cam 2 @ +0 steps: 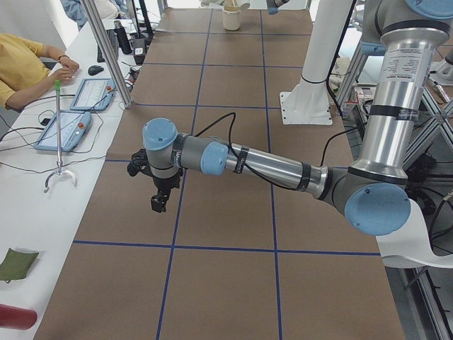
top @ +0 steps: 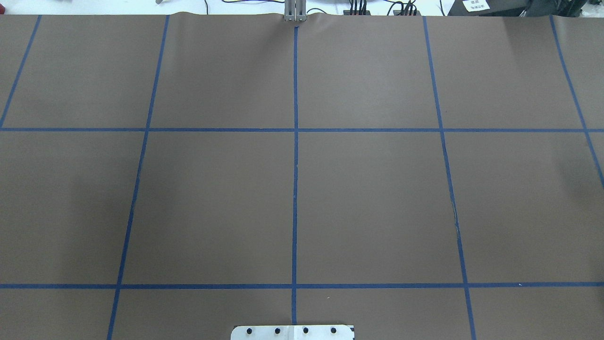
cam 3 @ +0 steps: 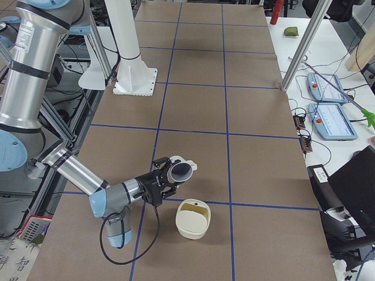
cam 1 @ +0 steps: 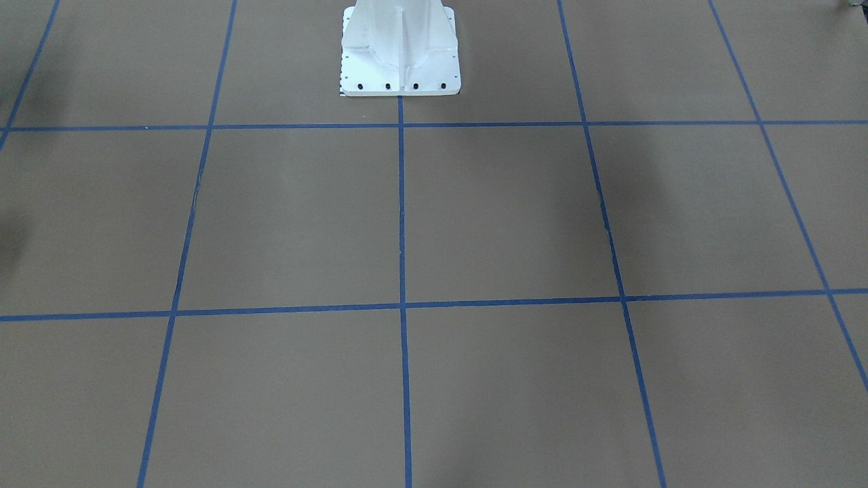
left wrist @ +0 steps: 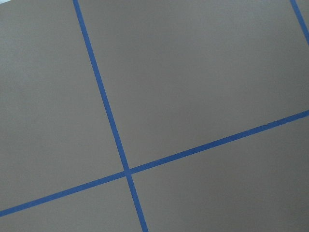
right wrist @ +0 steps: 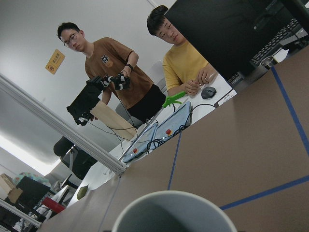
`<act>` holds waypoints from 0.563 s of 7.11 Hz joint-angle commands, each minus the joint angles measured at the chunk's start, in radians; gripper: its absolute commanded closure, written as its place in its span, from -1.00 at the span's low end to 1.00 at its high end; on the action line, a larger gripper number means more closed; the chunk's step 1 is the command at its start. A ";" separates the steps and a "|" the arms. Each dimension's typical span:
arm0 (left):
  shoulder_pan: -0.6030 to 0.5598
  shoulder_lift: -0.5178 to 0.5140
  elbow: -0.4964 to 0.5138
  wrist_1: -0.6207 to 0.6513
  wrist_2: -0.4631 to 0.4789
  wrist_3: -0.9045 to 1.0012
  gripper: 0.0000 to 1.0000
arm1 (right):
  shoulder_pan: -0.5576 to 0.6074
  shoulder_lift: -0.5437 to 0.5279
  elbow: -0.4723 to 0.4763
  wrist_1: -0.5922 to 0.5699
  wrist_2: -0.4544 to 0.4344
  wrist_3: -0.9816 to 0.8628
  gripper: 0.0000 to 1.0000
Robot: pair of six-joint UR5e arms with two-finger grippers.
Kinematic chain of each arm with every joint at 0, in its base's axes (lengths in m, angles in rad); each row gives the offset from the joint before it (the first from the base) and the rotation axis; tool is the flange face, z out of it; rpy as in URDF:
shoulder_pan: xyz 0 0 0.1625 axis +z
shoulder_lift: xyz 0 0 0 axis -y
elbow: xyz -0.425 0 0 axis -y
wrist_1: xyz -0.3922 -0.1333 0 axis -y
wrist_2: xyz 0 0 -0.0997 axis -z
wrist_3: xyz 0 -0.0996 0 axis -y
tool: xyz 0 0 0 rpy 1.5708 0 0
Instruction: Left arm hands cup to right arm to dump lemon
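The cup (cam 3: pixel 183 170) is white with a grey inside and lies tipped on its side at the tip of my right gripper (cam 3: pixel 166 175), well above the table, mouth toward the operators' side. Its grey rim (right wrist: pixel 176 212) fills the bottom of the right wrist view. The right gripper is shut on it. My left gripper (cam 2: pixel 158 203) points down over the table with nothing seen in it; it is open. The lemon shows in no view. The overhead and front views show neither gripper.
A cream bowl-like container (cam 3: pixel 193 218) stands on the table just in front of the cup; it also shows far off in the exterior left view (cam 2: pixel 231 18). The white robot pedestal (cam 1: pixel 400 51) stands at the table's robot side. Operators and teach pendants (cam 3: pixel 333 121) are beyond the far edge.
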 commanded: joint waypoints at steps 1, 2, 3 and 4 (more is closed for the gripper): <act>0.001 0.001 0.000 0.000 -0.008 0.000 -1.00 | 0.000 0.010 0.099 -0.162 0.034 -0.295 1.00; 0.001 0.001 0.000 0.002 -0.012 0.000 -1.00 | 0.000 0.013 0.162 -0.263 0.062 -0.432 1.00; 0.001 0.001 0.000 0.003 -0.012 0.000 -1.00 | -0.001 0.024 0.254 -0.380 0.066 -0.494 1.00; 0.001 0.000 0.000 0.005 -0.023 -0.002 -1.00 | -0.001 0.057 0.320 -0.474 0.066 -0.526 1.00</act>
